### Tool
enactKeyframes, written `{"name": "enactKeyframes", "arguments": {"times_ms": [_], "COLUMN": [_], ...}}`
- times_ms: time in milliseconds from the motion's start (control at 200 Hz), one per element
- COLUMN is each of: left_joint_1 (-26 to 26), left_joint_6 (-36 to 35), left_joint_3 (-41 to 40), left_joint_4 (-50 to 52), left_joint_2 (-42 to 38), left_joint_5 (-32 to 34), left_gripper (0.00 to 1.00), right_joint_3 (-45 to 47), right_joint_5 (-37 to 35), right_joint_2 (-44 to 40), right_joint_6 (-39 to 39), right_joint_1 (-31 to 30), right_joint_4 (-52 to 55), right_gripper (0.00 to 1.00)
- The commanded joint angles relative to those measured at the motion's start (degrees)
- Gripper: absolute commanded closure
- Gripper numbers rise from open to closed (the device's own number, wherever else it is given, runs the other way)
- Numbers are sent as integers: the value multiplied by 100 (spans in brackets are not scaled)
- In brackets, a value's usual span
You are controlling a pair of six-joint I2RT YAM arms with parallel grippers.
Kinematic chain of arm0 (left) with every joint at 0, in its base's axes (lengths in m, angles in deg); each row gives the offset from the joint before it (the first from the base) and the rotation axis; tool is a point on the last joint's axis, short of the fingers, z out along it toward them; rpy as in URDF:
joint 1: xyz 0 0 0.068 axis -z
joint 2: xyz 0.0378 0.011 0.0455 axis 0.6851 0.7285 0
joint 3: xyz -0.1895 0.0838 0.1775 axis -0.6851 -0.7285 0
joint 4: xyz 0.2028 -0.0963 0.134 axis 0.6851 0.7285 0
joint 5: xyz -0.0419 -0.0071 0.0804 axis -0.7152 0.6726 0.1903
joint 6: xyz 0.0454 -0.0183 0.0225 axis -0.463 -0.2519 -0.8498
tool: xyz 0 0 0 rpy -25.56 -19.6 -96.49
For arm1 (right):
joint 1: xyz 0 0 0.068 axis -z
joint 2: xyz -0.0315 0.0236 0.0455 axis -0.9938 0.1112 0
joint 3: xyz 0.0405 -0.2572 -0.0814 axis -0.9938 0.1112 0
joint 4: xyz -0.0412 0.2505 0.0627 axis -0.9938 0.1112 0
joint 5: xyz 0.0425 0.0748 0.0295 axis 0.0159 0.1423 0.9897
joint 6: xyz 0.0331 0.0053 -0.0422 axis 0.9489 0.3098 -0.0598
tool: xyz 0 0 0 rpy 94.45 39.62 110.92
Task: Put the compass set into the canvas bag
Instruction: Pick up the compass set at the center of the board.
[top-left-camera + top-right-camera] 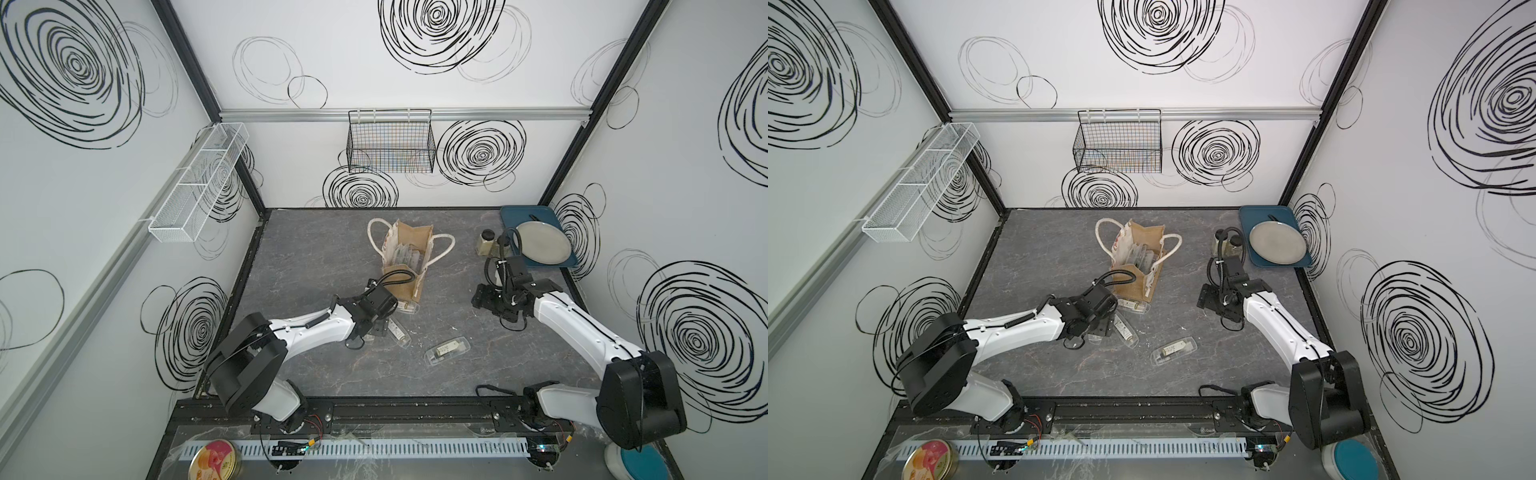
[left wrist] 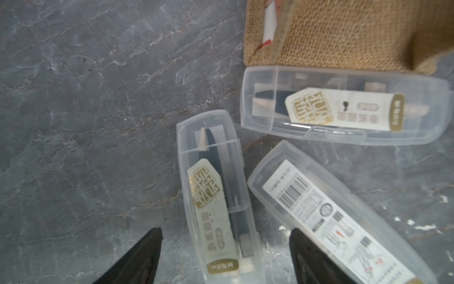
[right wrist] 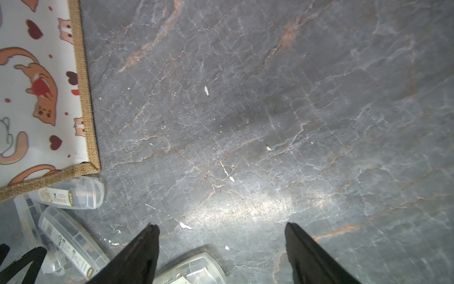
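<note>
Closest to the top camera sit a round tin (image 1: 216,459) and a white slotted duct (image 1: 374,449) along the front edge, with both arm bases just behind them. Further in, on the grey counter (image 1: 311,257), a lone set (image 1: 448,352) in its clear case lies by itself between the two arms.

Left of it, the left pincer (image 2: 224,233) hangs low over a cluster of three more cases. Its fingers (image 2: 147,253) are spread to either side of one compass set (image 2: 216,196), which lies gold label up. There is a gap on each side, so nothing is pinched. Just beside that one lies a barcode set (image 2: 331,214), angled away. A third set (image 2: 344,108) lies crosswise, touching the foot of the bag (image 2: 344,37).

The right pincer (image 3: 222,227) is well to the right of the bag, fingers spread over bare counter and pinching nothing.

In both top views the bag stands mid-counter with its mouth open upward. Several clear cases (image 1: 405,255) show inside it, and the white rope handles (image 1: 376,232) are splayed out to each side. The right wrist view shows its pale panel printed with cats and hearts.

At the right rear corner, two small jars (image 1: 487,245) stand just beside a blue tray (image 1: 509,214) that carries a grey plate (image 1: 543,245). A black wire basket (image 1: 390,145) hangs on the back wall, and a white mesh basket (image 1: 199,183) on the left wall.
</note>
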Motion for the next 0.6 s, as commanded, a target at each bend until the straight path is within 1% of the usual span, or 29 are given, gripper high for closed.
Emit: {"name": "enactKeyframes", "arguments": {"times_ms": [0, 105, 215, 535, 595], "left_joint_1": [-42, -74, -259, -557, -600], "left_joint_6": [128, 74, -11, -256, -286], "left_joint_3": [-111, -111, -111, -48, -45], "left_joint_4": [-313, -342, -368, -420, -461], "left_joint_2": [177, 205, 326, 647, 681], "left_joint_5": [-131, -172, -245, -576, -618], "left_gripper": [18, 20, 21, 24, 26], "right_joint_3": [113, 91, 78, 249, 228], "right_joint_5": [69, 86, 120, 162, 164], "right_joint_2": [60, 121, 170, 158, 158], "right_joint_6": [-98, -166, -197, -145, -128], "right_joint_1": [98, 179, 240, 258, 256], "right_joint_4": [-116, -107, -156, -238, -227], "right_gripper": [16, 16, 16, 16, 16]}}
